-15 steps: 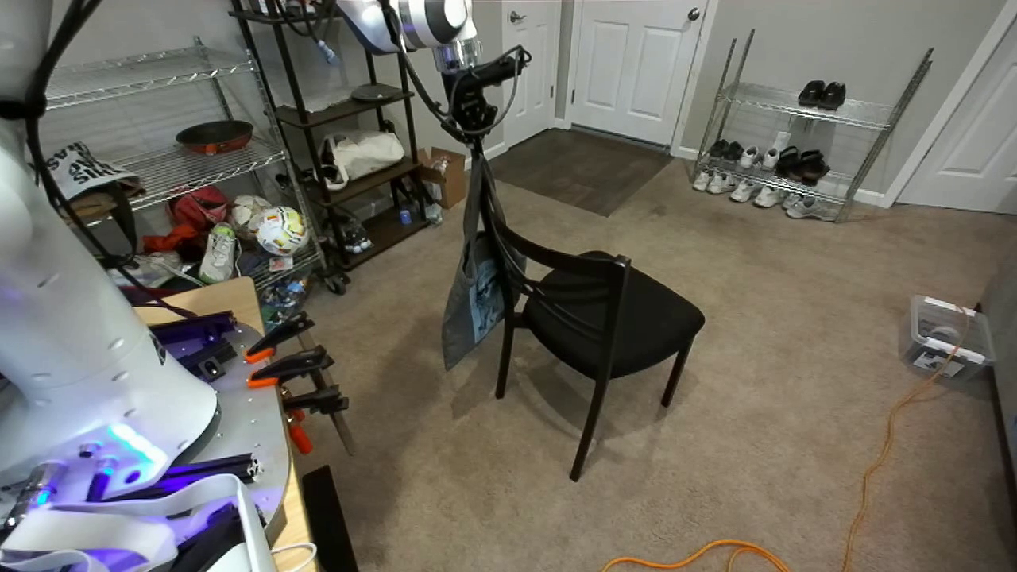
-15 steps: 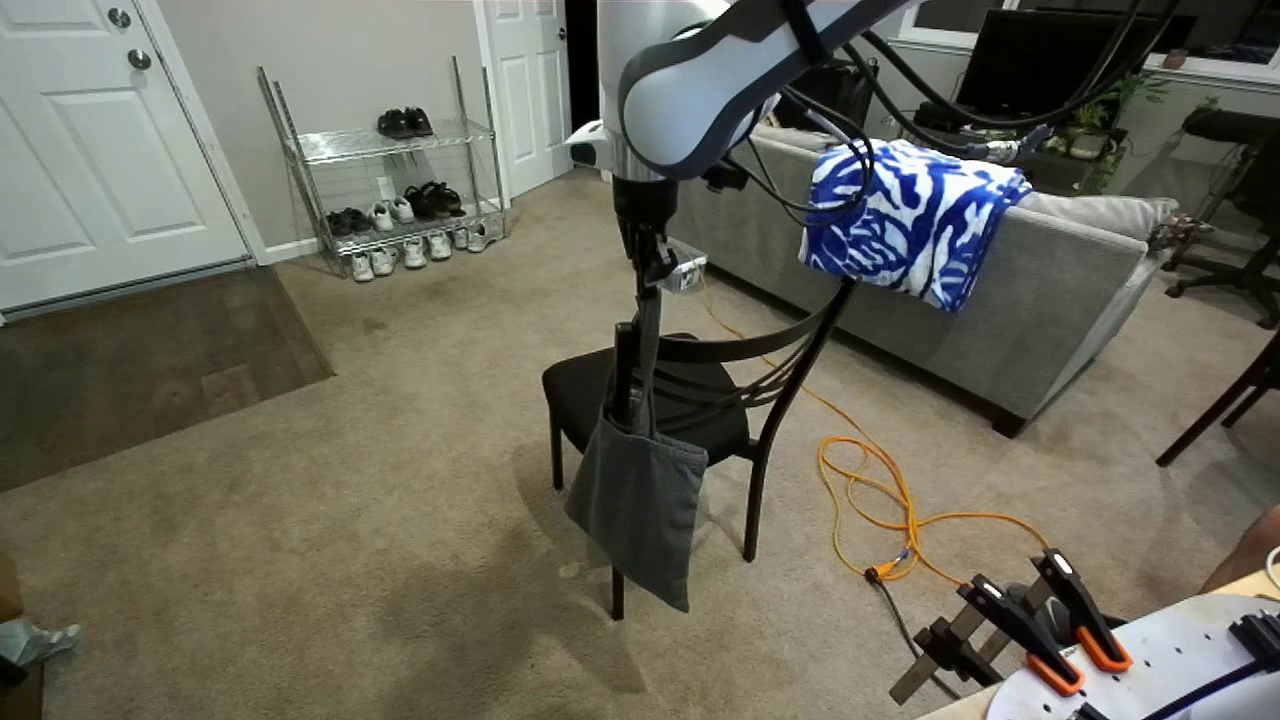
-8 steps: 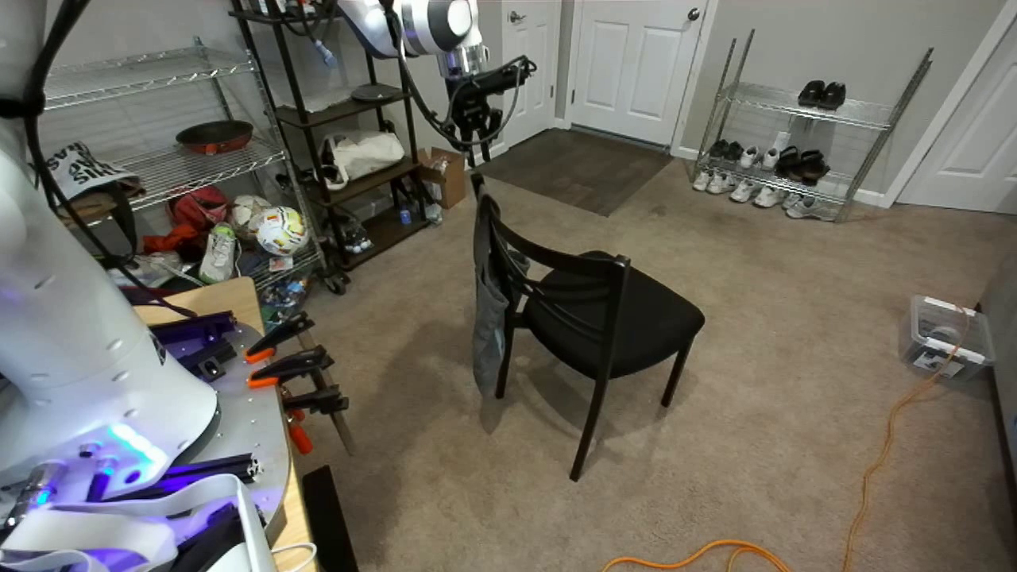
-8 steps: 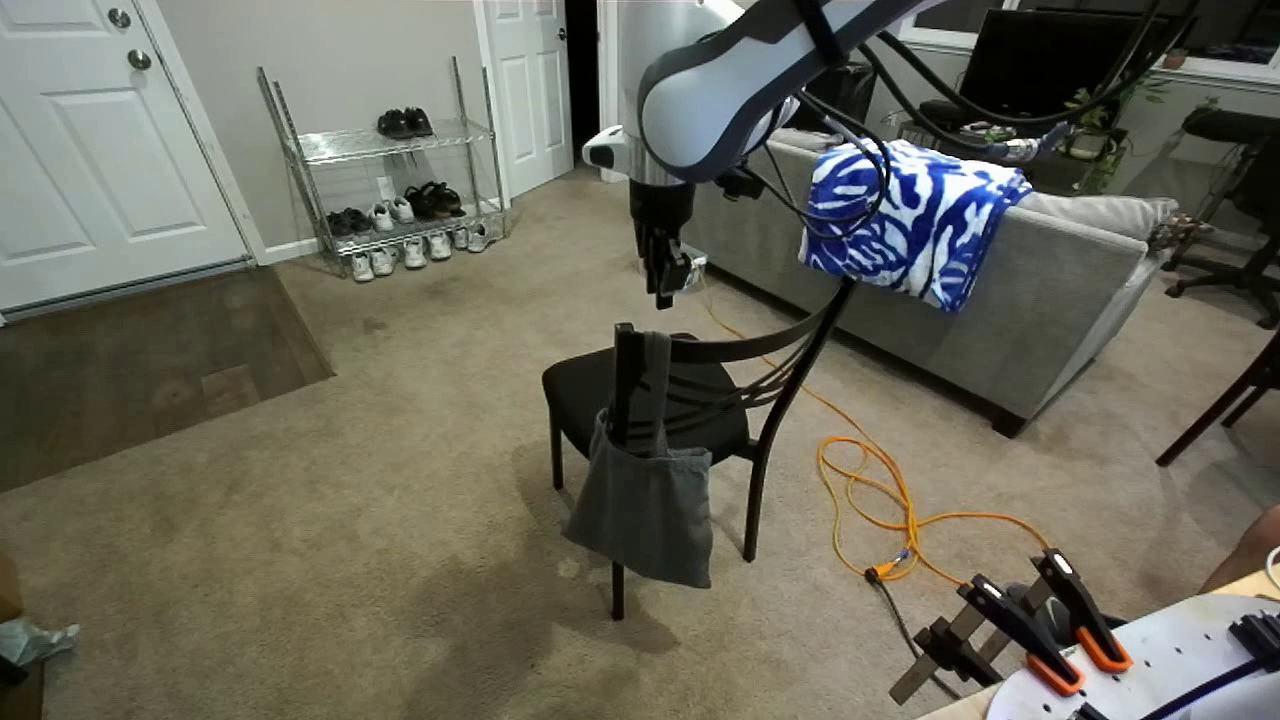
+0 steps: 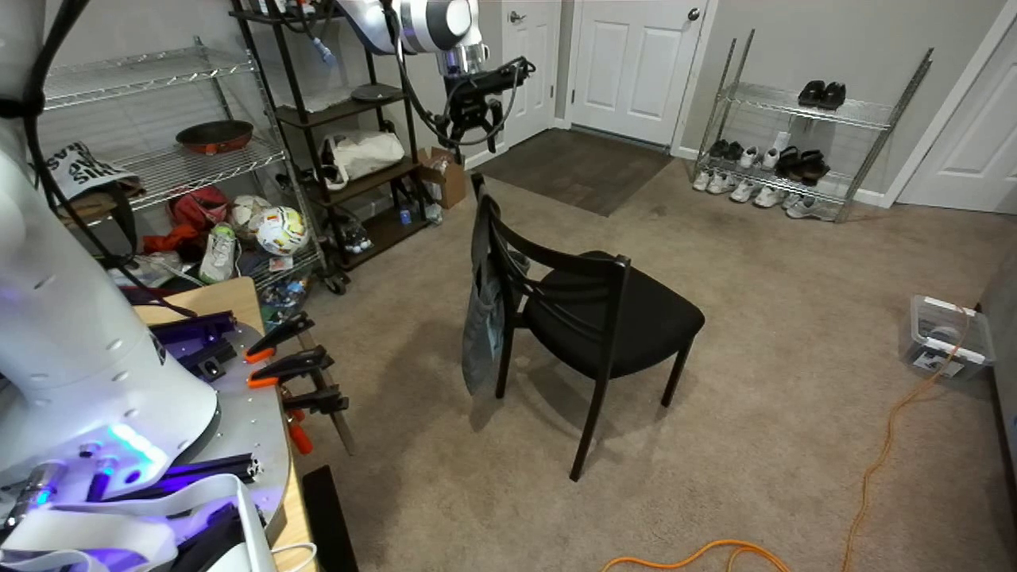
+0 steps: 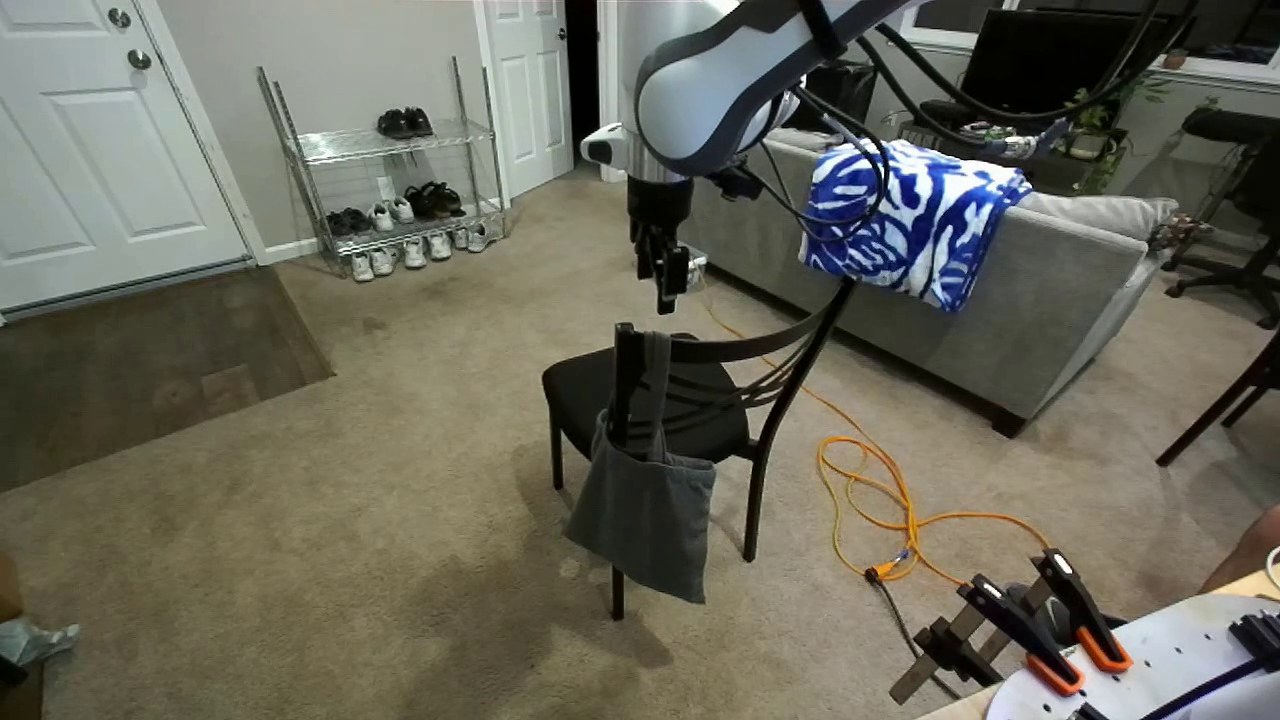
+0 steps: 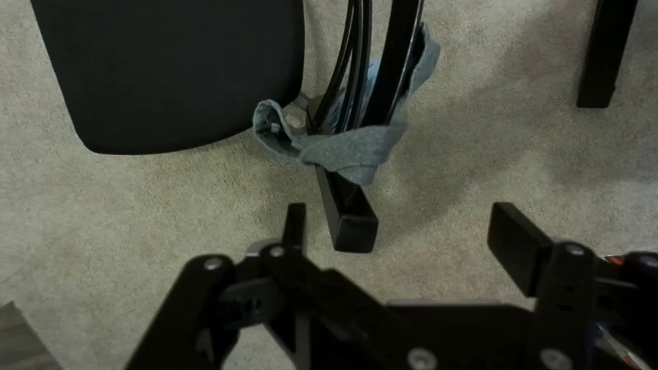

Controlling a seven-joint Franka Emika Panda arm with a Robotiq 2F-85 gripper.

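A grey cloth bag (image 6: 640, 520) hangs by its straps from the back post of a black chair (image 5: 636, 318), and the strap (image 7: 354, 149) lies wrapped over the top rail in the wrist view. Above that post, apart from both bag and chair, is my gripper (image 7: 398, 221), its jaws spread wide with nothing between them. The post's top end (image 7: 354, 234) shows below the gap, nearer the left finger. Both exterior views show the gripper (image 5: 475, 141) hovering over the chair's back corner. The bag's printed side is mostly turned out of sight.
A wire shelf (image 5: 183, 159) and a dark rack (image 5: 357, 167) stand behind the arm. Clamps (image 5: 290, 365) jut from the robot's table edge. A grey sofa (image 6: 960, 340) with a blue-white blanket is beyond the chair. An orange cord (image 6: 890, 500) lies on the carpet.
My gripper has let go of the bag's straps and opened, shifting slightly sideways. The bag has dropped onto the chair post and swings a little.
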